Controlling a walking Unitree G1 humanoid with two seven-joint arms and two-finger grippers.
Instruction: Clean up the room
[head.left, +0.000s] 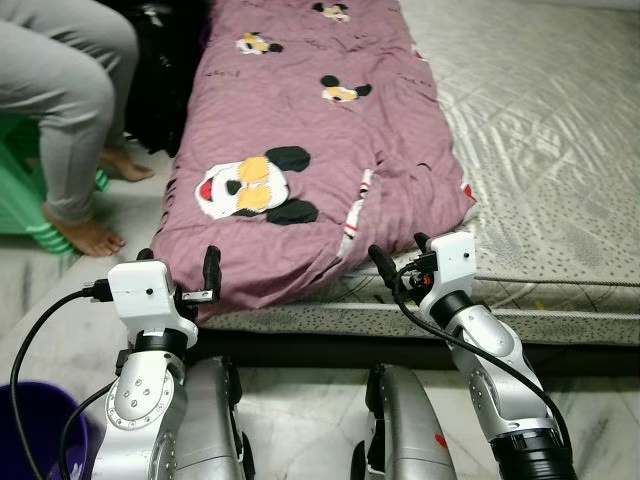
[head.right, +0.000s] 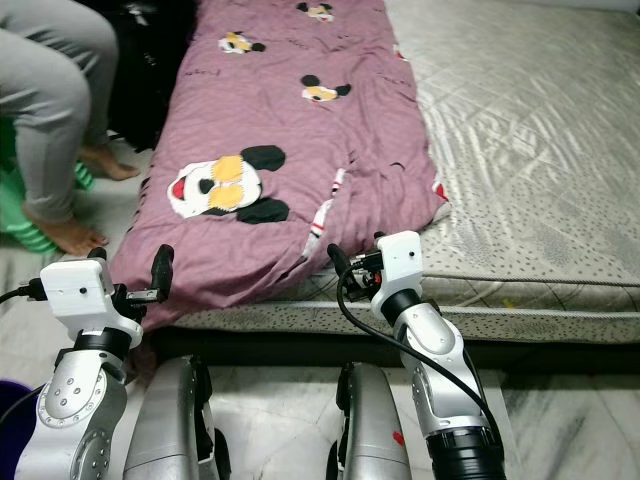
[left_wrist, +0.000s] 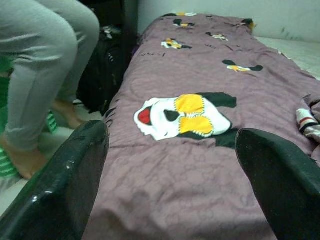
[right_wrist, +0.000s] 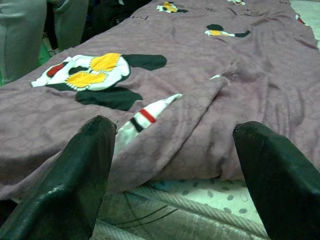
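Note:
A purple blanket (head.left: 310, 150) printed with cartoon mice lies lengthwise along the left side of a grey mattress (head.left: 560, 150) on a low dark bed base. Its near end is rumpled and hangs over the mattress's front edge. My left gripper (head.left: 180, 262) is raised in front of the blanket's near left corner, its fingers open and empty, facing a large mouse print (left_wrist: 182, 117). My right gripper (head.left: 400, 250) is raised at the blanket's near right corner, above a fold (right_wrist: 200, 100), and is also open and holds nothing.
A person in grey trousers sits at the left on a green plastic stool (head.left: 20, 200). A black bag (head.left: 170, 70) leans against the blanket's left side. A purple bucket (head.left: 30, 430) sits on the marble floor by my left arm.

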